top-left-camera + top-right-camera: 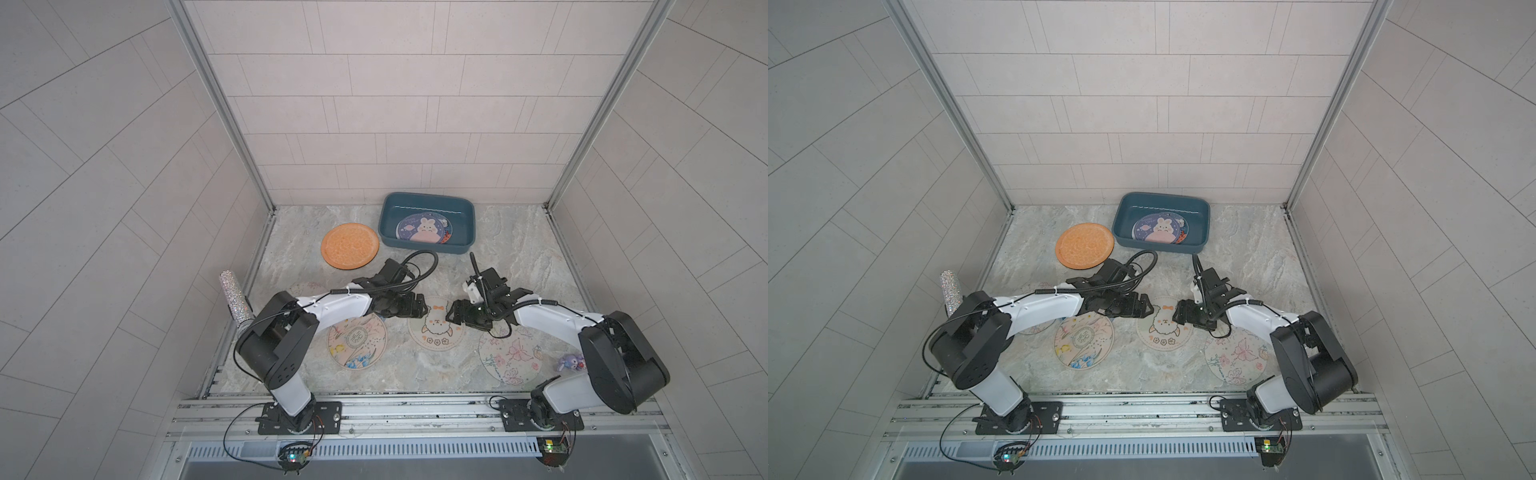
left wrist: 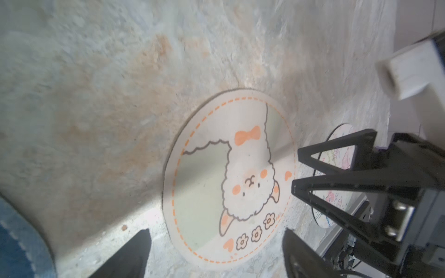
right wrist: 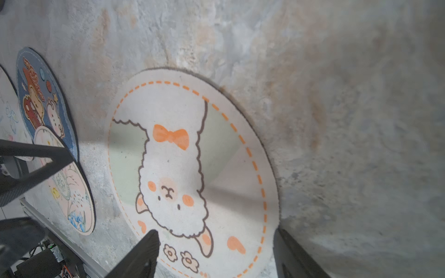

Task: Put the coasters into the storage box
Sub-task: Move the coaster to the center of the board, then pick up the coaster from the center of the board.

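In a top view, at centre frame, left gripper (image 1: 424, 309) and right gripper (image 1: 451, 316) facing each other across the sheep-print coaster (image 1: 434, 332), each with jaws spread wide and nothing held. Higher up, by the back wall, the storage box (image 1: 428, 198) with a bunny coaster (image 1: 424, 230) lying inside over at least one more. Flat on the table (image 1: 519, 257): orange coaster (image 1: 350, 251) just left of the box, floral coaster (image 1: 357, 345) lower left of centre, butterfly coaster (image 1: 513, 357) lower right.
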Action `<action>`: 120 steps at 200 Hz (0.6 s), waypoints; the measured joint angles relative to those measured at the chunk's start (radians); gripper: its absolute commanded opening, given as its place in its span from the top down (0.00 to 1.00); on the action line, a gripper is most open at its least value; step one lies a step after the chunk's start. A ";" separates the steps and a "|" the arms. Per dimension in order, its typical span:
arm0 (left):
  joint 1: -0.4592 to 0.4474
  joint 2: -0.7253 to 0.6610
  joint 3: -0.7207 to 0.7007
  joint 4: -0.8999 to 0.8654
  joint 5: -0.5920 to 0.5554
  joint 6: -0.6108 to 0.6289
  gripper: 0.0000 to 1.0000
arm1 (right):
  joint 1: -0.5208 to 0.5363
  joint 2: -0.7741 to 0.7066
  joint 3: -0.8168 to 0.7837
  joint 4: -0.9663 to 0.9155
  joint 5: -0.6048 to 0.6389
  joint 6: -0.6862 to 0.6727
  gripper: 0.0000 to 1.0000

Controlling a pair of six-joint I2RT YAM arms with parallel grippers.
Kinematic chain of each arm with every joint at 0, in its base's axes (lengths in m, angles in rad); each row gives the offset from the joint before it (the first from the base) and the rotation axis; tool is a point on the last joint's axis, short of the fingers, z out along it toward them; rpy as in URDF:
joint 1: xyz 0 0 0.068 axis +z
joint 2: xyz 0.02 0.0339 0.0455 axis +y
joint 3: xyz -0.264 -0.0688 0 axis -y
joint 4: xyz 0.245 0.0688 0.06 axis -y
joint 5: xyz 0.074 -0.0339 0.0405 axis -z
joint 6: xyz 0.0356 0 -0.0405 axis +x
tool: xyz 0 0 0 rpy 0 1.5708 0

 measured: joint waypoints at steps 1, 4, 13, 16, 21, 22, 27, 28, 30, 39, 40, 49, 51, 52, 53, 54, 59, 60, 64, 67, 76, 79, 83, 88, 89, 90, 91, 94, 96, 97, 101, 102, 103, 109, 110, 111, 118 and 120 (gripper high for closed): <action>-0.001 0.001 0.000 -0.002 -0.002 -0.001 0.20 | 0.000 0.000 0.000 0.000 0.000 0.000 0.23; -0.003 0.002 0.000 -0.007 -0.006 -0.003 0.21 | 0.000 0.000 0.000 0.001 -0.001 0.000 0.23; -0.013 0.008 0.001 -0.031 -0.023 0.000 0.24 | 0.000 0.000 0.000 0.002 -0.003 0.000 0.23; -0.016 0.009 0.002 -0.038 -0.029 -0.004 0.25 | 0.000 0.000 -0.001 0.003 -0.003 0.000 0.24; -0.021 0.013 0.003 -0.055 -0.042 -0.002 0.27 | 0.000 0.000 -0.001 0.003 -0.003 0.000 0.24; -0.022 0.013 0.004 -0.057 -0.043 -0.003 0.27 | 0.000 0.000 -0.001 0.003 -0.003 0.000 0.24; -0.025 0.017 0.007 -0.071 -0.054 0.000 0.28 | 0.000 0.000 -0.001 0.003 -0.003 0.000 0.24; -0.026 0.019 0.008 -0.076 -0.057 -0.002 0.28 | 0.000 0.000 -0.001 0.003 -0.003 0.000 0.24; -0.027 0.020 0.009 -0.081 -0.062 -0.002 0.28 | 0.000 0.000 -0.001 0.003 -0.003 0.000 0.24; -0.035 0.029 0.016 -0.104 -0.080 0.001 0.29 | 0.000 0.000 -0.002 0.003 -0.003 0.000 0.24; -0.035 0.029 0.017 -0.106 -0.081 0.001 0.29 | 0.000 0.000 -0.002 0.004 -0.003 0.000 0.24; -0.042 0.039 0.024 -0.122 -0.097 0.000 0.30 | 0.000 0.000 -0.003 0.005 -0.004 0.000 0.25; -0.043 0.042 0.025 -0.125 -0.100 0.000 0.30 | 0.000 0.000 -0.003 0.005 -0.004 0.000 0.25; -0.043 0.043 0.026 -0.127 -0.102 0.000 0.30 | 0.000 0.000 -0.003 0.005 -0.004 0.000 0.25; -0.044 0.043 0.026 -0.128 -0.103 0.000 0.30 | 0.000 0.000 -0.003 0.005 -0.004 0.000 0.25; -0.044 0.045 0.027 -0.129 -0.104 0.000 0.30 | 0.000 0.000 -0.003 0.006 -0.004 0.000 0.25; -0.046 0.051 0.028 -0.134 -0.108 0.000 0.30 | 0.000 0.000 -0.003 0.006 -0.004 0.000 0.26; -0.046 0.052 0.029 -0.135 -0.109 0.000 0.30 | 0.000 0.000 -0.003 0.006 -0.004 0.000 0.26; -0.047 0.058 0.030 -0.138 -0.112 0.000 0.30 | 0.000 0.000 -0.003 0.006 -0.004 0.000 0.26; -0.048 0.062 0.031 -0.140 -0.115 0.000 0.31 | 0.000 0.000 -0.004 0.006 -0.004 -0.001 0.27; -0.050 0.070 0.041 -0.139 -0.118 -0.002 0.31 | 0.000 0.000 -0.005 0.007 -0.004 -0.002 0.28; -0.050 0.072 0.043 -0.138 -0.119 -0.001 0.31 | 0.000 0.000 -0.005 0.007 -0.003 -0.002 0.28; -0.050 0.077 0.047 -0.137 -0.119 -0.002 0.31 | 0.000 0.000 -0.005 0.007 -0.003 -0.002 0.29; -0.050 0.082 0.053 -0.137 -0.117 -0.003 0.32 | 0.000 0.000 -0.006 0.007 -0.003 -0.002 0.30; -0.050 0.082 0.053 -0.137 -0.117 -0.003 0.32 | 0.000 0.000 -0.006 0.007 -0.003 -0.002 0.30; -0.050 0.084 0.055 -0.136 -0.117 -0.003 0.32 | 0.000 0.000 -0.006 0.007 -0.003 -0.002 0.30; -0.050 0.085 0.055 -0.136 -0.117 -0.003 0.32 | 0.000 0.000 -0.006 0.007 -0.003 -0.002 0.30; -0.050 0.087 0.058 -0.134 -0.115 -0.003 0.32 | 0.000 0.000 -0.006 0.008 -0.004 -0.003 0.31; -0.050 0.089 0.060 -0.133 -0.114 -0.003 0.32 | 0.000 0.000 -0.007 0.008 -0.003 -0.002 0.31; -0.050 0.089 0.060 -0.132 -0.114 -0.004 0.32 | 0.000 0.000 -0.007 0.008 -0.003 -0.002 0.31; -0.051 0.092 0.063 -0.129 -0.111 -0.004 0.32 | 0.000 0.000 -0.008 0.008 -0.004 -0.003 0.32; -0.051 0.093 0.063 -0.129 -0.111 -0.005 0.32 | 0.000 0.000 -0.008 0.009 -0.004 -0.003 0.32; -0.051 0.093 0.064 -0.128 -0.109 -0.005 0.32 | 0.000 0.000 -0.008 0.009 -0.003 -0.003 0.32; -0.051 0.098 0.067 -0.124 -0.104 -0.007 0.32 | 0.000 0.000 -0.010 0.011 -0.005 -0.003 0.33; -0.051 0.098 0.067 -0.123 -0.103 -0.007 0.32 | 0.000 0.000 -0.010 0.011 -0.004 -0.003 0.33; -0.051 0.098 0.067 -0.121 -0.102 -0.007 0.32 | 0.000 0.000 -0.010 0.011 -0.004 -0.002 0.34; -0.051 0.102 0.069 -0.113 -0.097 -0.010 0.33 | 0.001 0.000 -0.011 0.012 -0.003 -0.002 0.35; -0.051 0.102 0.069 -0.110 -0.096 -0.011 0.33 | 0.001 0.000 -0.011 0.013 -0.003 -0.002 0.35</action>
